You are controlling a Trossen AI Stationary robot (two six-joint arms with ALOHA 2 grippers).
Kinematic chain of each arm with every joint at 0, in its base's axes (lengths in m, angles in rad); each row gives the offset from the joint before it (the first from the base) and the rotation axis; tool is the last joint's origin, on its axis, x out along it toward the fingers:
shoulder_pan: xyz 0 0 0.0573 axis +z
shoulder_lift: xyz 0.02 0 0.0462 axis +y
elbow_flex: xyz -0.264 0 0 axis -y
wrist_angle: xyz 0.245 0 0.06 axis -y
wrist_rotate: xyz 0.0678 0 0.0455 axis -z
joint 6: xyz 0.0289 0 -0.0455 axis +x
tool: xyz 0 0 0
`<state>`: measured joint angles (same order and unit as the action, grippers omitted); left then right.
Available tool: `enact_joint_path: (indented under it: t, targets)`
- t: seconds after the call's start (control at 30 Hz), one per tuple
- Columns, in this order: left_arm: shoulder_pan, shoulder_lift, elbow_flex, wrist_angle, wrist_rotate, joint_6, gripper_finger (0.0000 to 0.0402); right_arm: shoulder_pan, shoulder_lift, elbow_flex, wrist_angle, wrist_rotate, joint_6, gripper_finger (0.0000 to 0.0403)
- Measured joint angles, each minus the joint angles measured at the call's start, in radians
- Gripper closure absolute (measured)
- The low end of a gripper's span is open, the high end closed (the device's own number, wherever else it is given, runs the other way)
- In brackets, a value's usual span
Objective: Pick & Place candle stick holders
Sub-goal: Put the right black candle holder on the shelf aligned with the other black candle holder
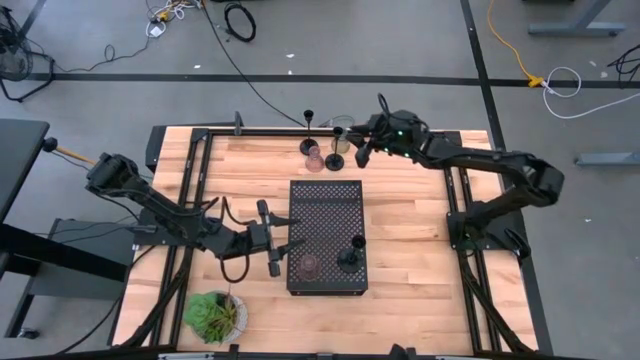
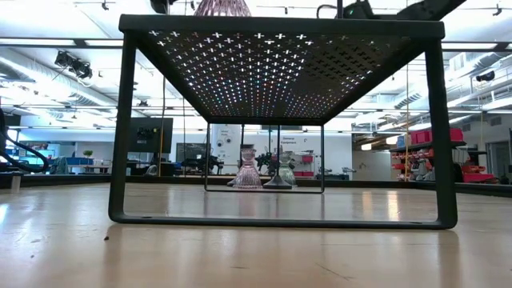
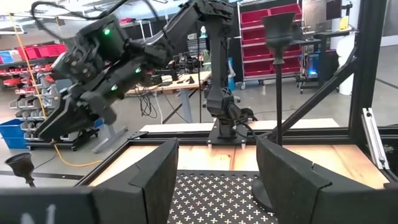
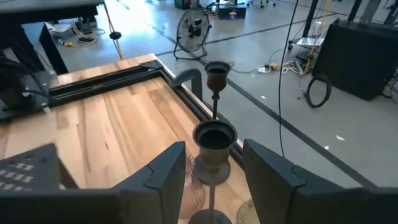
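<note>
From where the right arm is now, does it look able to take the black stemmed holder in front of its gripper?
Probably yes. The right gripper is open, and the black stemmed holder stands upright between its fingers; nothing blocks it. A second black holder stands behind, clear of the fingers.

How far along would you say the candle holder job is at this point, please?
Done: a pinkish glass holder and a slim black stemmed holder stand on the black perforated tray. In hand: the open right gripper hovers at the remaining cluster by the table's far edge. The left gripper waits, open, beside the tray.
</note>
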<state>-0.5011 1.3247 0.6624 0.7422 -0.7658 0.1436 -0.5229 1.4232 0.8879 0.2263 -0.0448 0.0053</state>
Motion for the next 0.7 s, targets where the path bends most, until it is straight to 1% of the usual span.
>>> enact_joint_path:
  t: [0.17,0.4,0.57,0.7]
  targets:
    - [0.0,0.0,0.0,0.0,0.0,-0.001,0.0181,0.0,0.066,0.0,0.027,-0.001,-0.01,0.0243]
    - [0.0,0.0,0.0,0.0,0.0,-0.002,0.0181,0.0,0.099,0.0,0.041,-0.001,-0.009,0.0243]
    - [0.0,0.001,0.0,0.0,0.0,-0.002,0.0181,0.001,0.134,0.0,0.122,-0.041,0.006,0.0243]
    - [0.0,0.001,0.0,0.0,0.0,-0.003,0.0181,0.001,0.172,0.0,0.19,-0.052,0.013,0.0243]
